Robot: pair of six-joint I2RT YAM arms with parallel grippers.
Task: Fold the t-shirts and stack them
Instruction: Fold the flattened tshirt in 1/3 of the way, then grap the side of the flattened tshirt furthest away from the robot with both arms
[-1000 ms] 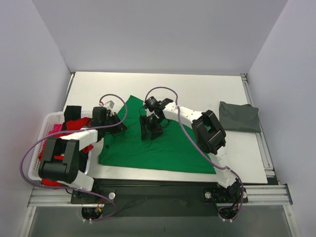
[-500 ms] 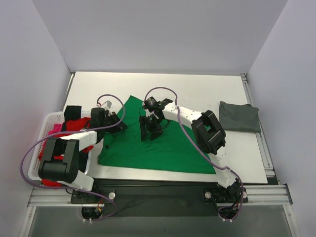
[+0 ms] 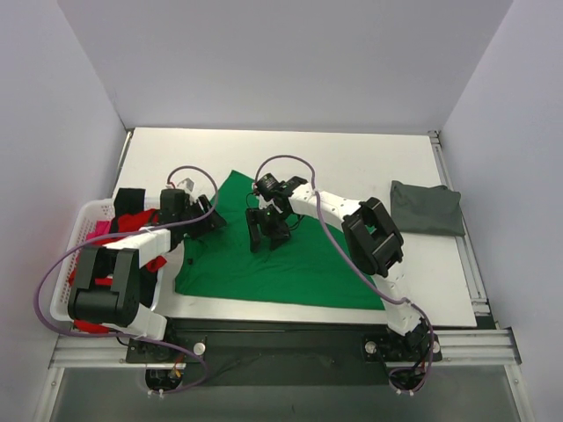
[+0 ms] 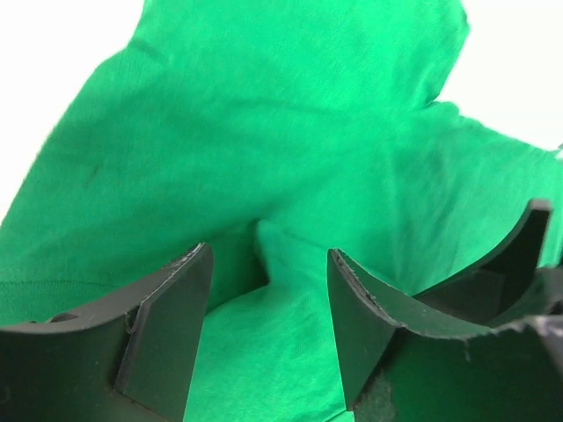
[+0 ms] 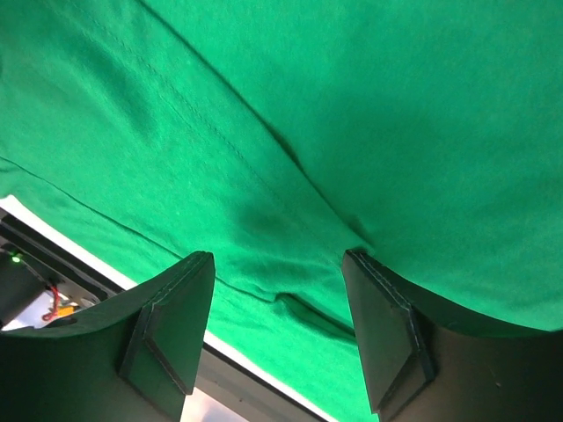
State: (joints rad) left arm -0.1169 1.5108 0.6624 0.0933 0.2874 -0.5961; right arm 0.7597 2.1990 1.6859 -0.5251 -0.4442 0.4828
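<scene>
The left gripper point(image 4: 268, 264) is letting go, its jaws now spreading apart off a raised ridge near the left edge of the green t-shirt point(image 3: 281, 264). The shirt is lying spread on the table's point(image 3: 352, 167) near middle. The right gripper point(image 5: 277, 268) is hovering open over the shirt's centre. Laying out seems to be ending, with folding likely next.

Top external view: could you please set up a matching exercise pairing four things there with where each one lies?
Things:
1 green t-shirt
2 dark grey t-shirt
3 red t-shirt
4 white basket

Places:
A folded at the right side of the table
B standing at the table's left edge
C spread out mid-table
D piled in the basket

Pairs: 1-C; 2-A; 3-D; 4-B
</scene>
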